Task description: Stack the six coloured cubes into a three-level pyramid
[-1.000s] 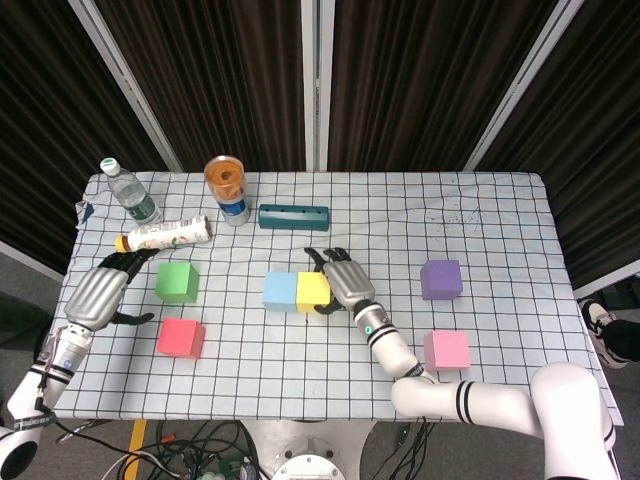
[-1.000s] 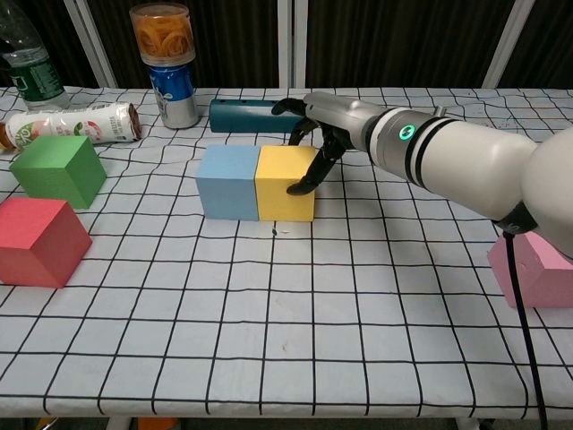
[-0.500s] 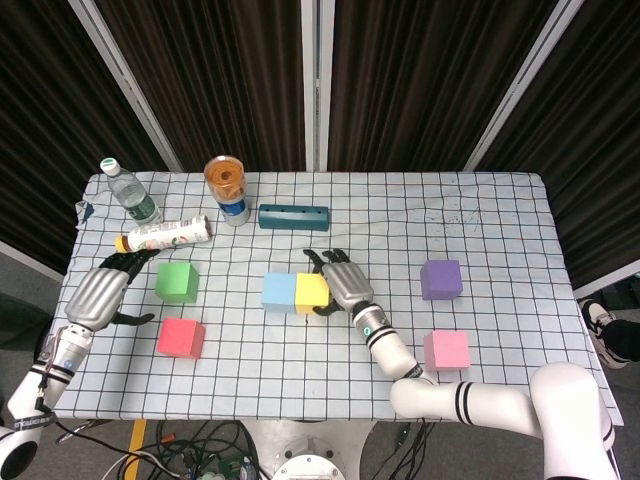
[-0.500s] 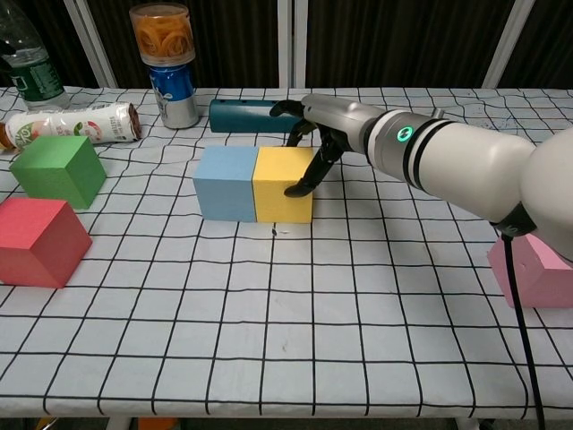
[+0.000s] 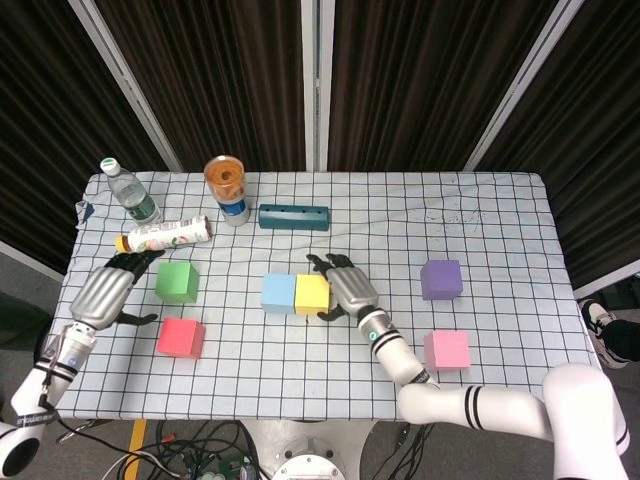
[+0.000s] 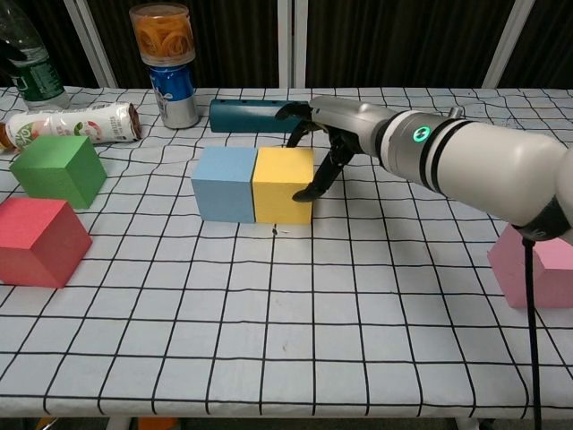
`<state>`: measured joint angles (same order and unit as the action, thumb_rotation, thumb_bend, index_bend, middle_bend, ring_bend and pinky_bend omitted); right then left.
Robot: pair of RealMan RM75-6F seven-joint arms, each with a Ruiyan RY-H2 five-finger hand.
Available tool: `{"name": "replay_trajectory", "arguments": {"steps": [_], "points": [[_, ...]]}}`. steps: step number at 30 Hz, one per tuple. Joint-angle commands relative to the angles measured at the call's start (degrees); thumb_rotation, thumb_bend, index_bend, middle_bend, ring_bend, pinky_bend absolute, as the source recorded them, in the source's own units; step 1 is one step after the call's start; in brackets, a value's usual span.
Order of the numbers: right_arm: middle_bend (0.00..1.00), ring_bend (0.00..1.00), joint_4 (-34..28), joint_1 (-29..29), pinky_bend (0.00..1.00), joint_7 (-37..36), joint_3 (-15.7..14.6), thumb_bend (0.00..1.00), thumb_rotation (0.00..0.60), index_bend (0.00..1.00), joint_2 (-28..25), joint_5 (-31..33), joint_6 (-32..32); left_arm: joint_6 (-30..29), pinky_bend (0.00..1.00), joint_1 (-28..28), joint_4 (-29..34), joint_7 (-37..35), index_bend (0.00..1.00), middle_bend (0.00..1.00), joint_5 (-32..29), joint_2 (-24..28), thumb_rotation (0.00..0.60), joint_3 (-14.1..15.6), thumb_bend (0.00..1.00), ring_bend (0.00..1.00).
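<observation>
The blue cube [image 5: 277, 293] [image 6: 224, 184] and yellow cube [image 5: 312, 293] [image 6: 282, 185] stand side by side, touching, at the table's middle. My right hand [image 5: 345, 285] [image 6: 338, 134] sits just right of the yellow cube, fingers spread and curved down, thumb at its front right edge and the other fingertips behind it; it holds nothing. A green cube [image 5: 177, 282] [image 6: 58, 170] and a red cube [image 5: 181, 338] [image 6: 38, 240] lie at the left. My left hand [image 5: 105, 293], seen only in the head view, hovers left of them, fingers apart and empty. The purple cube [image 5: 441, 280] and pink cube [image 5: 447, 350] [image 6: 537, 264] lie at the right.
Along the back stand a water bottle [image 5: 130, 195], a bottle lying on its side [image 5: 165, 235] [image 6: 76, 124], a can topped by an orange-filled jar [image 5: 227, 190] [image 6: 170, 67], and a teal box [image 5: 293, 216] [image 6: 246, 115]. A checked cloth [image 6: 286, 313] covers the table.
The blue and yellow pair slid slightly left under the right hand's push. The right forearm has shifted a little to the right. The left hand has barely moved.
</observation>
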<state>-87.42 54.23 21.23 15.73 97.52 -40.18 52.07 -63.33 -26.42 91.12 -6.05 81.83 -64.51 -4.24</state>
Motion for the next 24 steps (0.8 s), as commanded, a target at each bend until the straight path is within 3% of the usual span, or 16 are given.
{"name": "replay_trajectory", "arguments": {"steps": [1, 13, 18, 24], "points": [[0.16, 0.01, -2.7, -1.2, 0.00, -1.0, -0.1, 0.10, 0.600, 0.00, -2.6, -1.2, 0.5, 0.6, 0.17, -0.6, -0.2, 0.3, 0.11, 0.12, -0.1, 0.0, 0.600, -0.2, 0.08, 0.16], [0.15, 0.00, -19.6, -11.5, 0.00, -9.2, -0.4, 0.10, 0.600, 0.00, -23.0, -14.5, 6.9, 10.4, 0.17, -7.5, -2.9, 6.2, 0.16, 0.15, -6.1, -3.9, 0.600, -2.9, 0.07, 0.16], [0.16, 0.00, -21.8, -15.1, 0.00, -13.9, -1.0, 0.10, 0.600, 0.00, -28.9, -18.3, 7.7, 13.1, 0.17, -9.6, -4.1, 11.2, 0.18, 0.17, -11.2, -6.5, 0.600, -3.7, 0.07, 0.16], [0.16, 0.00, -20.8, -17.5, 0.00, -18.8, -2.0, 0.10, 0.600, 0.00, -31.4, -21.5, 7.2, 13.9, 0.17, -10.6, -5.9, 18.5, 0.18, 0.17, -16.9, -8.6, 0.600, -3.2, 0.07, 0.16]]}}
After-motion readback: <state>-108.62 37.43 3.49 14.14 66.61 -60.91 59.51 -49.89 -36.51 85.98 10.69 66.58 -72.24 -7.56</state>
